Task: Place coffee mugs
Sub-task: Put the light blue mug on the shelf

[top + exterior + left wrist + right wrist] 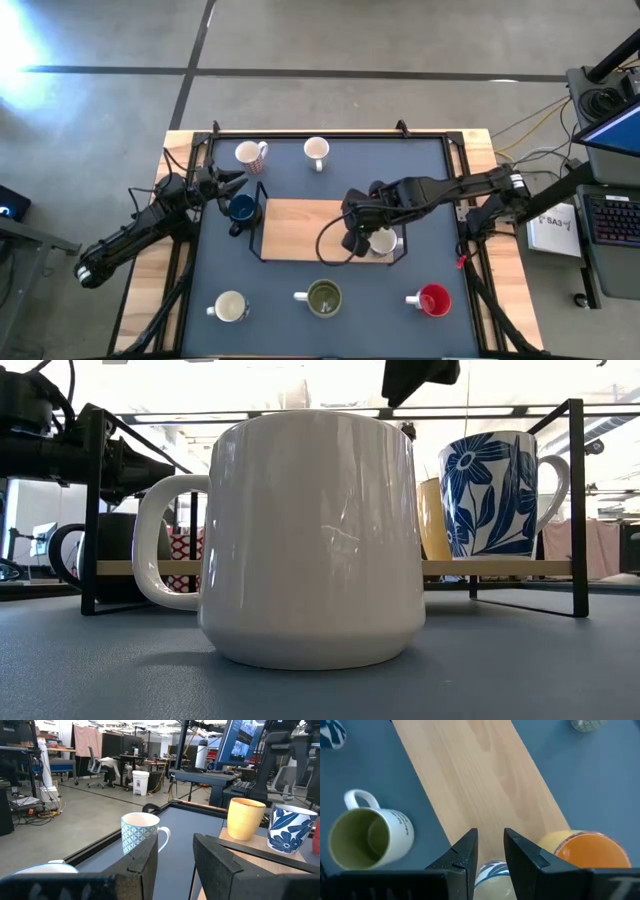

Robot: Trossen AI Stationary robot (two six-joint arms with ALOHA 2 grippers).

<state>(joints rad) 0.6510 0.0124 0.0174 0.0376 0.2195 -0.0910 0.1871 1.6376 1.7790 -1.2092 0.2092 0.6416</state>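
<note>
A wooden shelf [300, 225] in a black frame stands mid-table. On its right end stand a blue-flowered white mug [385, 242] [495, 495] and an orange mug [590, 851] [432, 520]. My right gripper [355, 240] [490, 842] hangs above them, pointing down and narrowly open, and the flowered mug's rim [490, 872] shows below its fingers. My left gripper [238, 181] [175, 845] is open and level near the table's far left, just beyond a dark blue mug [241, 208]. The remaining mugs stand upright on the mat.
At the far edge stand a red-marked white mug [250, 153] and a blue-patterned white mug [316, 150] [140, 832]. Along the near edge are a cream mug [230, 307], an olive-lined white mug [323, 297] [310, 535] and a red mug [433, 299]. The shelf's left half is bare.
</note>
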